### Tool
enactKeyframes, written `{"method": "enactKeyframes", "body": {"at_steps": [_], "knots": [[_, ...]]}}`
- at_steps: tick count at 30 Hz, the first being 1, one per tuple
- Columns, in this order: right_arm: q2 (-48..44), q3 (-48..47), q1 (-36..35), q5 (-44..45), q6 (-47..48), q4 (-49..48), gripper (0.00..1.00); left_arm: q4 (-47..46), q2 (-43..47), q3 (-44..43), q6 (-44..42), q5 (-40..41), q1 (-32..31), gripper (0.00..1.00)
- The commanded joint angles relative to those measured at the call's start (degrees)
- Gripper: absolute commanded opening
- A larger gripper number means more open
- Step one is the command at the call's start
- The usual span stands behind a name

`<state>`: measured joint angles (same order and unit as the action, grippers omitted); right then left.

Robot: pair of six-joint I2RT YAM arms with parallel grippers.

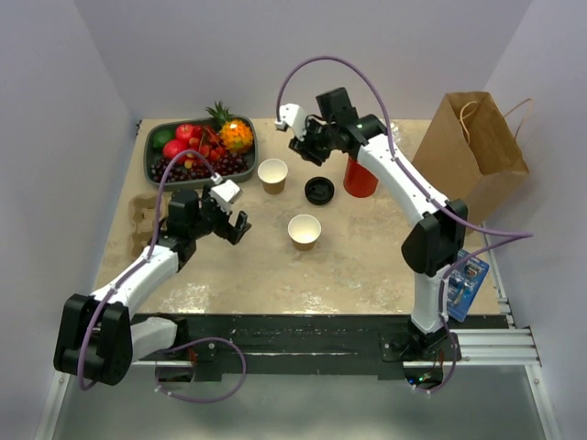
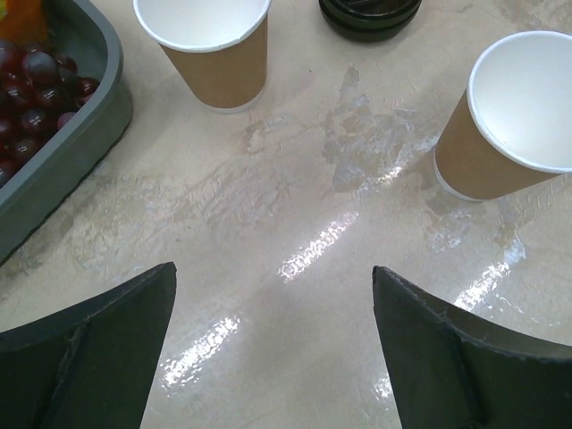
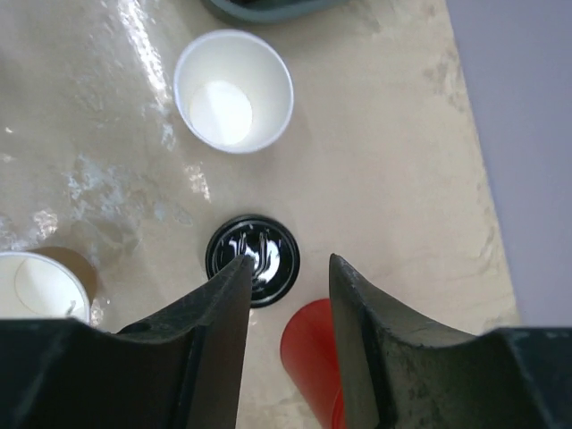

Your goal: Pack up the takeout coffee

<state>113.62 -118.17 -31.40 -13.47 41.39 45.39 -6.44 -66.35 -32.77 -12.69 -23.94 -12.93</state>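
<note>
Coffee lid lies partly hidden behind parted right gripper; left gripper gapes empty.

Left claw spread wide, held low; right claw parted, empty, extended far forward, pointing down.

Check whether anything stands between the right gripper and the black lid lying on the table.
Nothing visible does. The right gripper hangs open right above the round black plastic lid, with no object between them. The tall red cup stands close beside the lid, not over it.
</note>
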Motion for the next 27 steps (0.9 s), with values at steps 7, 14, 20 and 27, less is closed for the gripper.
{"method": "enactKeyframes", "body": {"at_steps": [7, 14, 20, 27], "knots": [[9.76, 0.84, 2.13, 0.38, -8.69, 6.55, 0.4, -3.23, -2.38, -3.52, 2.49, -2.25, 0.1, 0.94], [13.9, 0.31, 2.04, 1.35, -10.01, 6.47, 0.43, -2.7, -2.21, -3.26, 2.84, -2.07, 0.1, 0.93], [15.92, -0.57, 1.96, 1.7, -10.45, 6.56, 0.44, -2.44, -1.77, -2.47, 3.11, -1.72, 0.1, 0.93], [18.21, -1.54, 2.04, 2.75, -11.5, 7.61, 0.43, -3.05, -2.21, -2.38, 3.02, -1.46, 0.1, 0.93]]}}
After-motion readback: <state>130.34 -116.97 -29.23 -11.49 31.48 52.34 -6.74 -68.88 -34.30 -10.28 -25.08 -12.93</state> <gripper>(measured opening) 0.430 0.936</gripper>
